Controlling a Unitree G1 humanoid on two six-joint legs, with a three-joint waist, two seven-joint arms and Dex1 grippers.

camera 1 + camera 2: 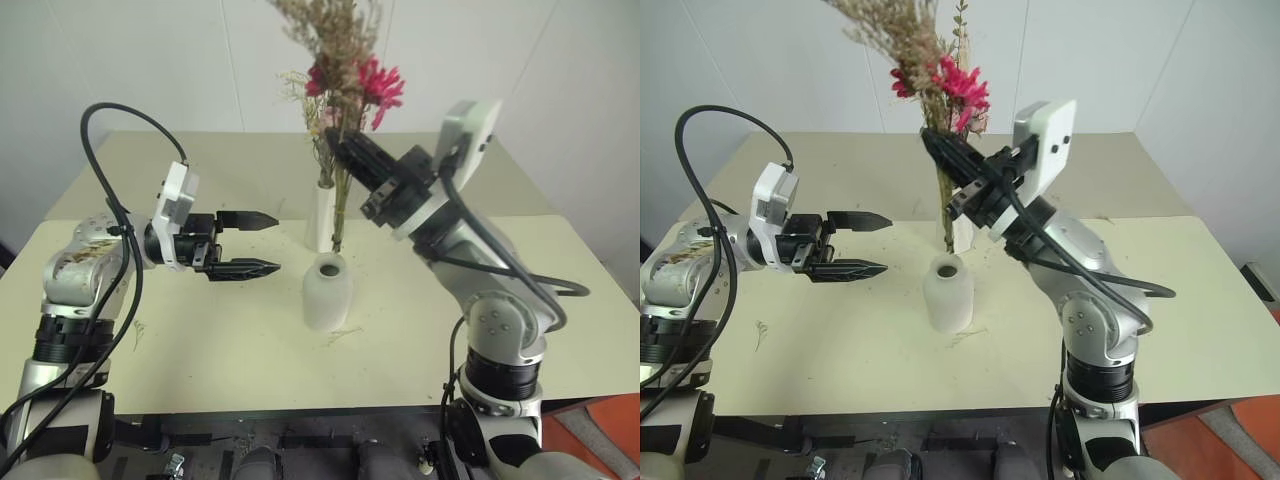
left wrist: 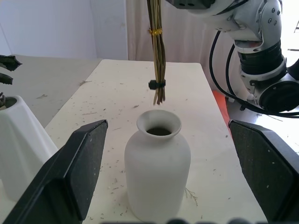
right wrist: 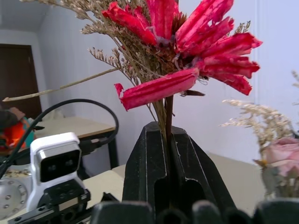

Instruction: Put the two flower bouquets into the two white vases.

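You had a pale table carrying two white vases: the short bottle vase in front, the tall slim vase just behind it, and plant crumbs scattered around them.

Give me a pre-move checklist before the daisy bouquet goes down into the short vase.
1. Right hand shut on the daisy bouquet: ok.
2. Stem ends above the short vase mouth: ok, hanging just over it, not yet inside.
3. Short vase upright, mouth unobstructed: ok.
4. Left hand open, apart from the vase: ok.
5. Tall vase already holds the rose bouquet: ok.
6. Stems exactly centred over the mouth: cannot tell.
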